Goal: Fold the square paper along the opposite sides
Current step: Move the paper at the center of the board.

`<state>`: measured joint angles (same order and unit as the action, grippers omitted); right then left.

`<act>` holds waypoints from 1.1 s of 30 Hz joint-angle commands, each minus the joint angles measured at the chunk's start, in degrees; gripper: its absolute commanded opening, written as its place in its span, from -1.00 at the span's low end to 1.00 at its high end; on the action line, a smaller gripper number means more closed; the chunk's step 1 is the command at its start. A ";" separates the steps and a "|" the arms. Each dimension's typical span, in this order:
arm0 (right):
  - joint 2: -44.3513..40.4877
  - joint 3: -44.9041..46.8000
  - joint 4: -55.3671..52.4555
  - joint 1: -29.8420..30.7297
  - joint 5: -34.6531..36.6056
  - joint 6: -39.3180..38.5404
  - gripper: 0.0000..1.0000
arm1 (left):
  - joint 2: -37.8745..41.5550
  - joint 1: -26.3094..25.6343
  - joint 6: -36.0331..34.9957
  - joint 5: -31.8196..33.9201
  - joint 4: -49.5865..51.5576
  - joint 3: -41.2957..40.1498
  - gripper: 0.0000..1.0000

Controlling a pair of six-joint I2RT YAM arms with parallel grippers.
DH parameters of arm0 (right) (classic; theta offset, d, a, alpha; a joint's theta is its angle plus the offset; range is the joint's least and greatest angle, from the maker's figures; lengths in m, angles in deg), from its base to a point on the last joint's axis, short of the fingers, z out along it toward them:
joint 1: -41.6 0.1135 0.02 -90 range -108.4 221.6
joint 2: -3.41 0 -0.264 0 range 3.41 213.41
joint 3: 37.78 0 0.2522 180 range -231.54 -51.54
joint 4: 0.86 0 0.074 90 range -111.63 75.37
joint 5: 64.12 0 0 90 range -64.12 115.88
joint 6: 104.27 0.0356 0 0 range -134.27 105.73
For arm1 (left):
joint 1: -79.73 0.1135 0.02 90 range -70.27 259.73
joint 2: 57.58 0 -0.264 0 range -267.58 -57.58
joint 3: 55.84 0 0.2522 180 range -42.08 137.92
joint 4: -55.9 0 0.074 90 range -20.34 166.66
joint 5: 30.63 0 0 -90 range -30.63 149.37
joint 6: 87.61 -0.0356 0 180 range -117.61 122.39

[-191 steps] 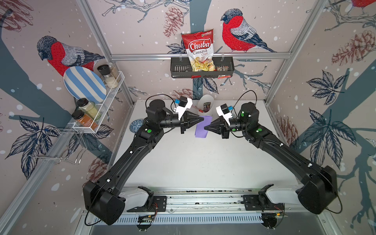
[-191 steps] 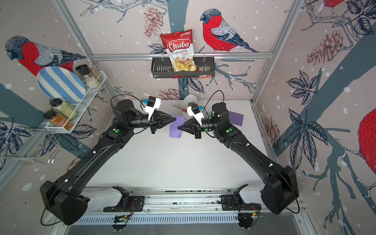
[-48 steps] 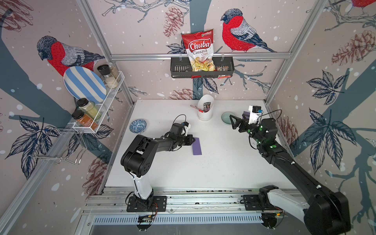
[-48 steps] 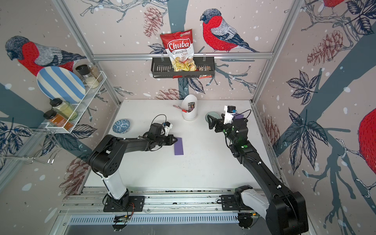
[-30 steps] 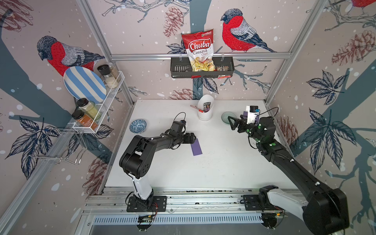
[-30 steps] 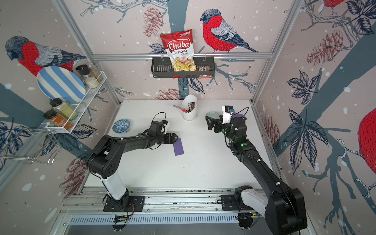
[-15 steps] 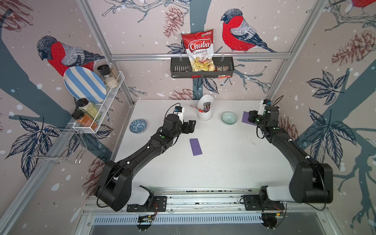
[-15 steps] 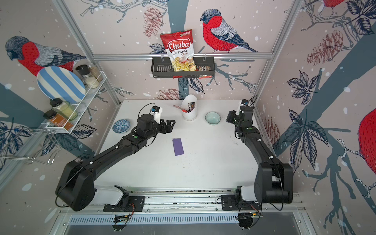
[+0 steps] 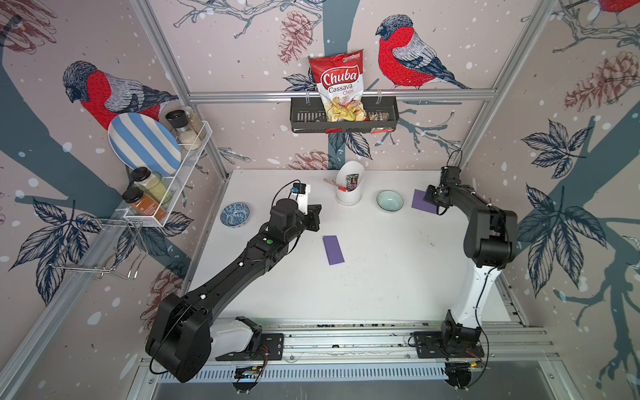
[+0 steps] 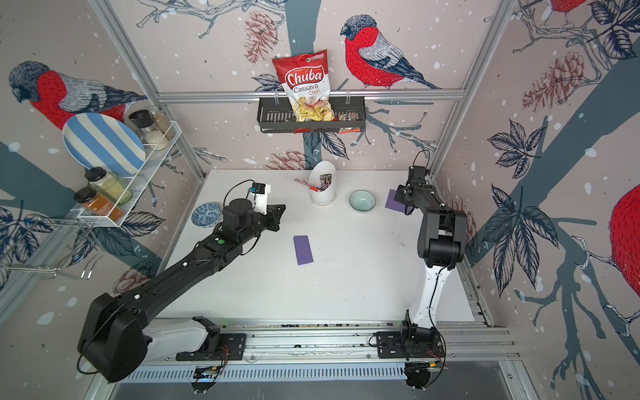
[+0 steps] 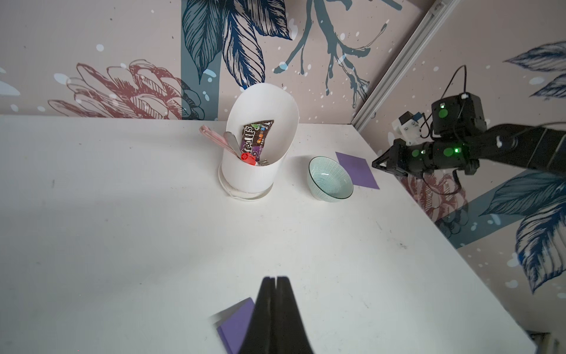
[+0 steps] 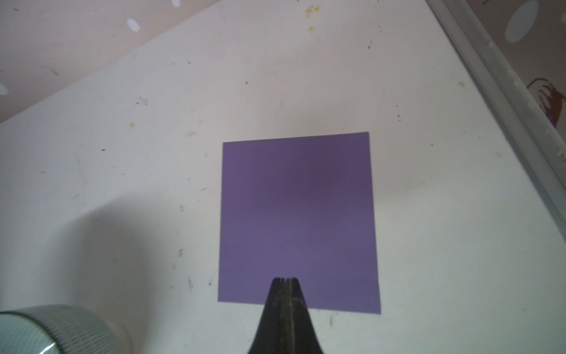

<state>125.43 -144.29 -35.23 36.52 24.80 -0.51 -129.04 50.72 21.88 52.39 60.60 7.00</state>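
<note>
While the white desk [image 9: 381,294] spreads across both top views, you have 2 arms reaching over it. The left arm [image 9: 239,266] stretches diagonally toward the desk's middle. The right arm [image 9: 485,225] stands folded at the right side and bends toward the far right corner. Next in size, a white holder [image 9: 349,188] stands upright near the far edge, with a candy wrapper, a spoon and a red-tipped item inside. A pale green bowl [image 9: 390,201] sits just to its right, and a blue patterned bowl [image 9: 234,214] sits near the desk's left edge. Your square paper [image 12: 298,220], purple and unfolded, lies flat in the far right corner, beside the green bowl. A second purple sheet, the folded paper [image 9: 333,249], lies as a narrow strip near the desk's middle, well apart from the square. The right claw [image 12: 285,280] has its jaws pressed together with nothing between them, its tip over the square paper's edge nearest the arm. It does not touch the sheet yet. The left claw [image 11: 276,279] is likewise closed and empty, above the desk, with one end of the folded paper just beside its tip in the left wrist view.
</note>
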 commanded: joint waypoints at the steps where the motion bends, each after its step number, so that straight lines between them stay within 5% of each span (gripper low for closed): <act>1: 4.58 -4.99 -6.18 -0.89 2.15 -1.97 -1.00 | 0.27 -0.07 -0.29 -1.27 -3.88 -0.30 -1.00; 10: 17.54 -21.30 -15.79 -0.82 5.68 -4.95 -1.00 | -0.66 -0.04 -0.62 -2.25 -4.95 -0.61 -1.00; 14: 18.64 -21.87 -18.44 0.68 7.96 -6.42 -1.00 | -1.12 -0.05 -0.69 -2.38 -4.92 -0.53 -1.00; 33: -3.25 19.15 -11.75 17.68 18.54 -4.29 -1.00 | -1.09 -0.14 -0.07 -5.40 -4.11 0.21 -1.00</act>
<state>122.65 -129.12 -35.47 52.65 48.71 -6.52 -130.68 50.72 21.68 48.32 58.31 6.72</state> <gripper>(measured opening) 0.049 0.048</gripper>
